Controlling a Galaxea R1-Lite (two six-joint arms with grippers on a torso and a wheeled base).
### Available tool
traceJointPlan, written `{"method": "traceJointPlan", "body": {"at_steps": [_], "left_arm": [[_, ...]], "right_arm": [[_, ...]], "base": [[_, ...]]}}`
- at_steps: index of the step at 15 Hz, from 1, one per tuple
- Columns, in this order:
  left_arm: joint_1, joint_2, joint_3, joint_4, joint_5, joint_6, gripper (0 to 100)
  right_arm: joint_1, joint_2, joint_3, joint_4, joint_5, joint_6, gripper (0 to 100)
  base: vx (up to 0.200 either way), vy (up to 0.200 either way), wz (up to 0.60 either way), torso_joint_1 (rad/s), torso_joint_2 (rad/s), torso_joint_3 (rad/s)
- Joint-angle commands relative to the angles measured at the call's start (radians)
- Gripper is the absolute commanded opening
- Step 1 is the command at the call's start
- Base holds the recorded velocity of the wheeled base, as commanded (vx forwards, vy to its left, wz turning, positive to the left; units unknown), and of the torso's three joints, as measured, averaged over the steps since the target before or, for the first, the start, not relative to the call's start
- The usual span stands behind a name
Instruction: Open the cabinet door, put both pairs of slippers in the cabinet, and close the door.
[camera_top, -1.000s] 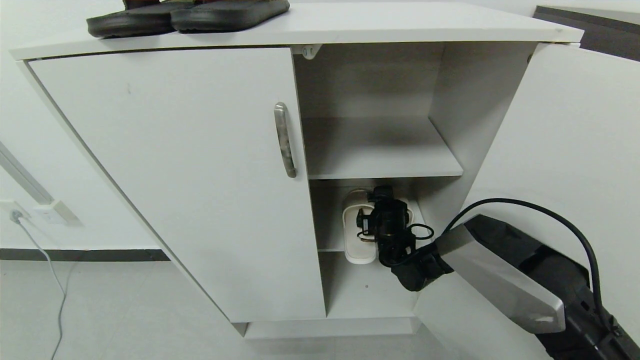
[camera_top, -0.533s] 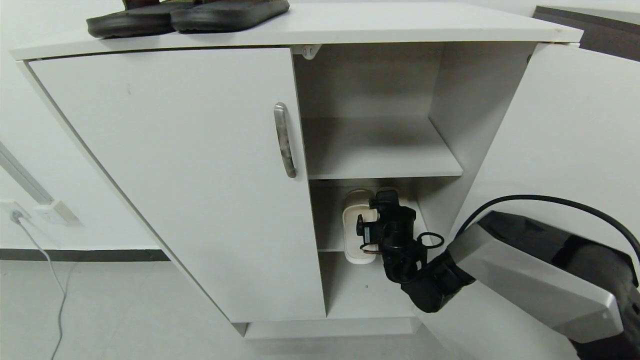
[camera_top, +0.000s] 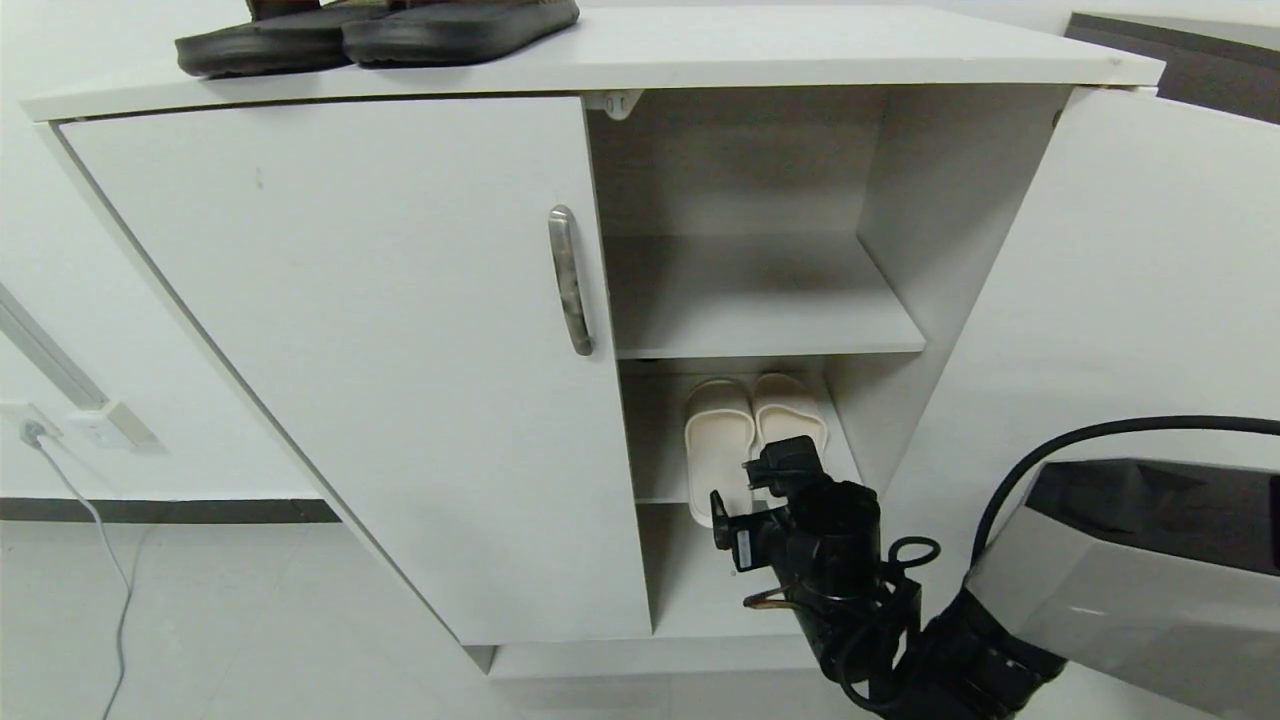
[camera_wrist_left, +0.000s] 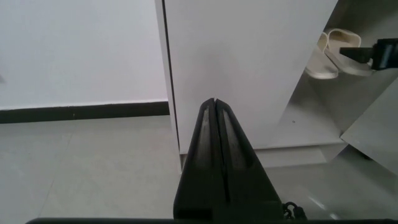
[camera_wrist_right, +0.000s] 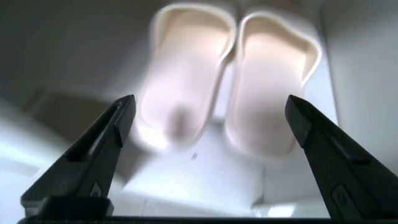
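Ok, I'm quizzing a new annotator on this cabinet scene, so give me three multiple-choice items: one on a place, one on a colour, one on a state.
1. Where do the cream slippers lie?
A) on the floor
B) on a shelf inside the cabinet
C) on the cabinet's top

2. What colour is the pair on top of the cabinet?
A) red
B) dark
C) cream

3. How does the right gripper stand?
A) fingers shut on a slipper
B) fingers shut, empty
C) fingers open, empty

Answers: 1 B, they lie side by side in the open half; 2 B, both soles look near black; 3 C, the fingers stand wide apart in front of the cream slippers.
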Motion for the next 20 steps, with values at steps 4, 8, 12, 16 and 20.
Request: {"method": "traceJointPlan", "body": {"at_steps": [4, 8, 12, 16, 20], "left_arm": [[0.0, 0.001, 0.0, 0.0, 0.0, -0.002, 0], [0.0, 0.001, 0.0, 0.0, -0.001, -0.002, 0], [0.0, 0.001, 0.0, 0.0, 0.0, -0.002, 0], [0.0, 0.001, 0.0, 0.0, 0.012, -0.007, 0], [0.0, 0.001, 0.0, 0.0, 0.012, -0.01, 0]], "right_arm": [[0.033, -0.05, 0.056, -0.015, 0.0, 0.009, 100], [0.041, -0.051, 0.058, -0.015, 0.0, 0.009, 100], [0.043, -0.053, 0.058, -0.018, 0.0, 0.009, 100], [0.041, -0.051, 0.058, -0.021, 0.0, 0.009, 100], [0.041, -0.05, 0.058, -0.021, 0.001, 0.009, 100]], "base": [[-0.05, 0.0, 0.0, 0.002, 0.0, 0.001], [-0.2, 0.0, 0.0, 0.005, 0.0, 0.0], [-0.05, 0.0, 0.0, 0.001, 0.0, 0.001], [0.0, 0.0, 0.0, 0.0, 0.0, 0.0], [0.0, 0.0, 0.0, 0.0, 0.0, 0.0]]}}
